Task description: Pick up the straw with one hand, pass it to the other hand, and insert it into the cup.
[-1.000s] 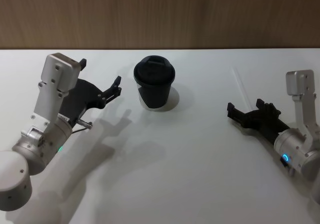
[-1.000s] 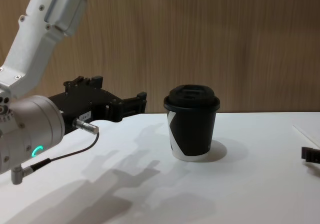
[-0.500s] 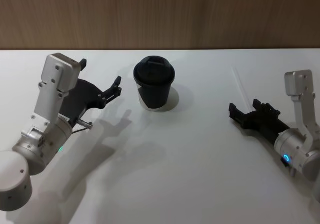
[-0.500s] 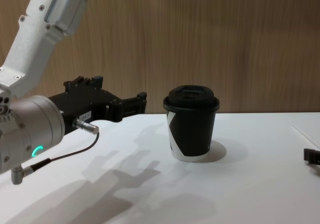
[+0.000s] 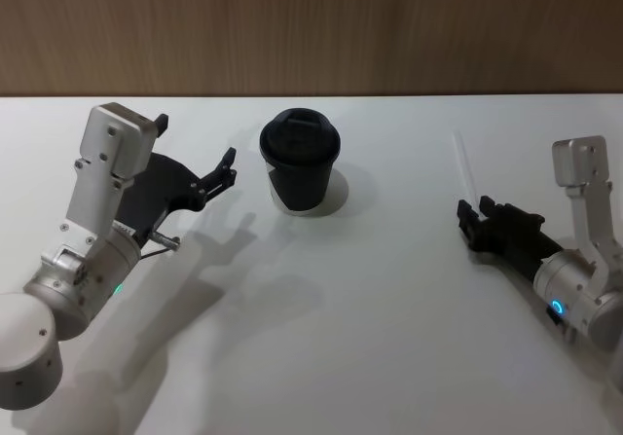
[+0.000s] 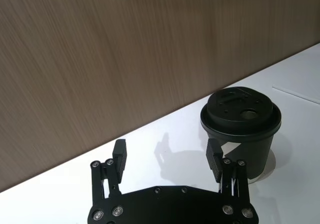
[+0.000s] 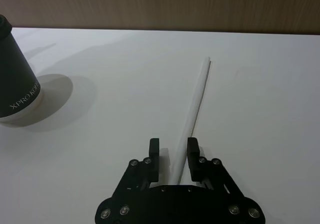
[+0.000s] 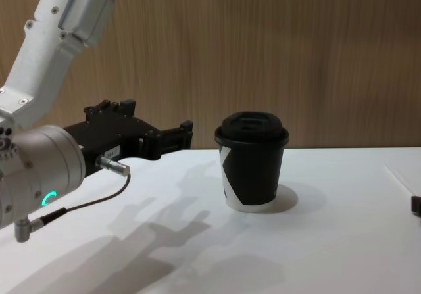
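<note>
Straw flat on the table, its near end bracketed by the right gripper's fingers.

The left gripper (image 5: 195,141) is held above the table (image 5: 370,338) at the left, fingers spread wide and holding nothing, pointed at the cup (image 5: 300,163), which stands upright and lidded just beyond its fingertips. Well to the right of the cup, the straw (image 5: 465,167) lies flat, running away from the robot. In the right wrist view, the straw's (image 7: 192,108) near end is seen between the fingers of the right gripper (image 7: 173,149), which are drawn narrow around it with slim gaps left on both sides, so nothing is clamped. The right gripper (image 5: 471,225) is kept low and level, aimed along the straw. Compared with a second ago, its fingers have been brought closer together and the gripper has stayed almost in place; the left gripper and the cup are unchanged.
</note>
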